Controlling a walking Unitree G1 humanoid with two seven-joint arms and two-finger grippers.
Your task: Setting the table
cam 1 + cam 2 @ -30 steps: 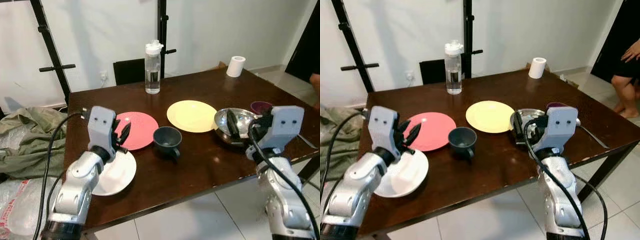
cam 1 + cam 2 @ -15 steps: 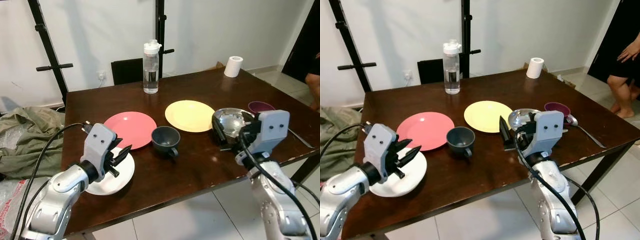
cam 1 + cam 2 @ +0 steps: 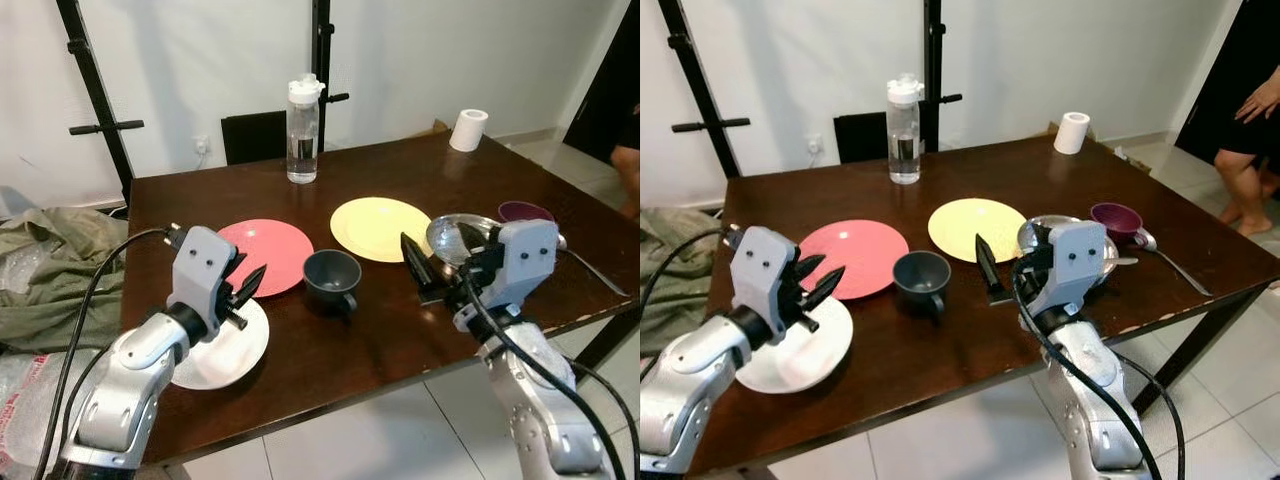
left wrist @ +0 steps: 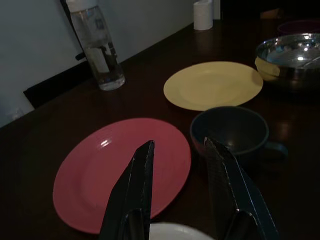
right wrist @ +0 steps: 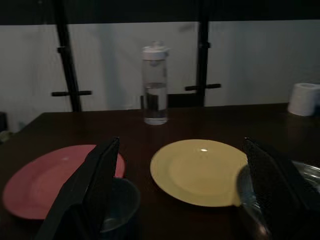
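Left eye view: the left gripper hovers open and empty over the white plate, just short of the pink plate; a dark cup sits between pink plate and yellow plate.

Right eye view: the right gripper, spread wide and empty, hangs beside the steel bowl (a purple bowl and a spoon lie beyond).

Left wrist view: its fingers frame the pink plate.

Right wrist view: the water bottle stands beyond.

Dishes sit clustered; place settings look barely begun.
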